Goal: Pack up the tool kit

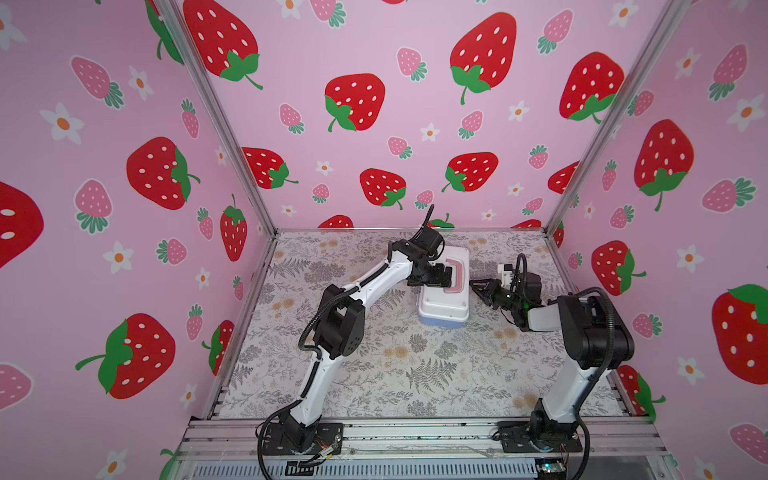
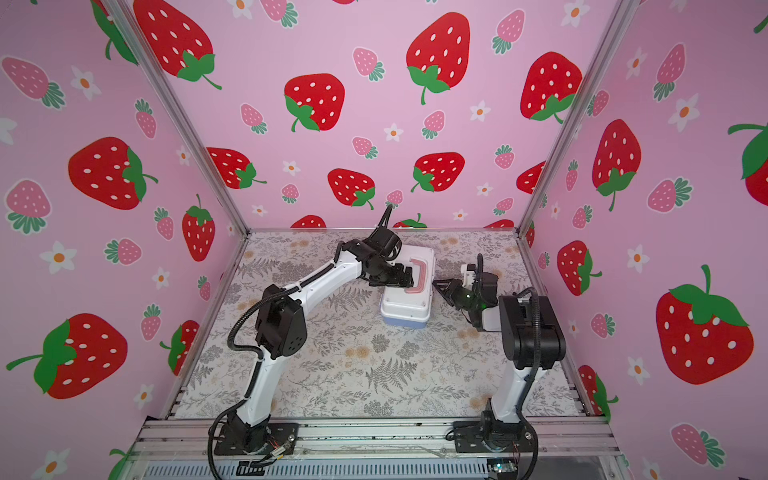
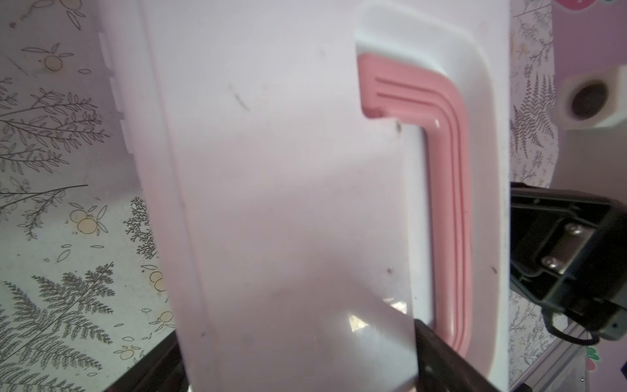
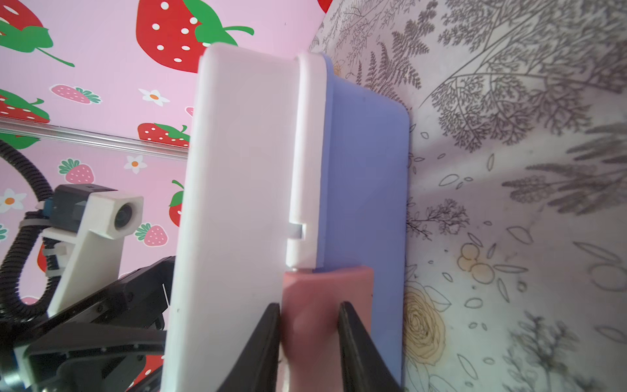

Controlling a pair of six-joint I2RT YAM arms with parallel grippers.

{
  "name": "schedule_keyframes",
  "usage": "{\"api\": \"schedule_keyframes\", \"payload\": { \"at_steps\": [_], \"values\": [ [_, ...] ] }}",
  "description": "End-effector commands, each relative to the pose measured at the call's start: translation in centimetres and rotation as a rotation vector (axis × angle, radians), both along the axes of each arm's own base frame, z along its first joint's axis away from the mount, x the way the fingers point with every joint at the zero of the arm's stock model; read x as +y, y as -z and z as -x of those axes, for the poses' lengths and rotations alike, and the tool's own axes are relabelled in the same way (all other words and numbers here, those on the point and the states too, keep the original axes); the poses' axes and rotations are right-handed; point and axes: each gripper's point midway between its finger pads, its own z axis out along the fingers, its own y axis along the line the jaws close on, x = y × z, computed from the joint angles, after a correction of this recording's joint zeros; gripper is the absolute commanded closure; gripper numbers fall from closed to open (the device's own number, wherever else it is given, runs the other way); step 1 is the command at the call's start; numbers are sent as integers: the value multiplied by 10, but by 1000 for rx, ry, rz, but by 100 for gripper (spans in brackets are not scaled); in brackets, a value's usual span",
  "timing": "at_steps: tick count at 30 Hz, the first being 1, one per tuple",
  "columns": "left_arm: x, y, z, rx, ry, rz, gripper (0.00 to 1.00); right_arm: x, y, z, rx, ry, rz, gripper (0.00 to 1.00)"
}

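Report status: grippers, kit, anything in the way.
Left gripper open over lid. Right gripper part open at pink latch. Tool kit closed, on table. No obstruction seen.

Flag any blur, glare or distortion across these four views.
Both top views: evenly lit, fairly sharp, walls splayed by the wide lens. Left wrist: soft close-up, white lid part-shadowed, small glare patch. Right wrist: pink latch and right gripper blurred, mat bowed.
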Motion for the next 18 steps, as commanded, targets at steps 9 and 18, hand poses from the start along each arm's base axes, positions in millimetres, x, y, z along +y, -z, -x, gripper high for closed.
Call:
{"api": "schedule_keyframes", "payload": {
  "at_steps": [9, 18],
  "values": [
    [10, 80, 50, 276, 29, -105, 4, 10, 7, 9, 10, -39, -113, 36],
    [9, 82, 51, 279, 29, -101, 4, 16, -14, 7, -28, -58, -327, 20]
  ]
}}
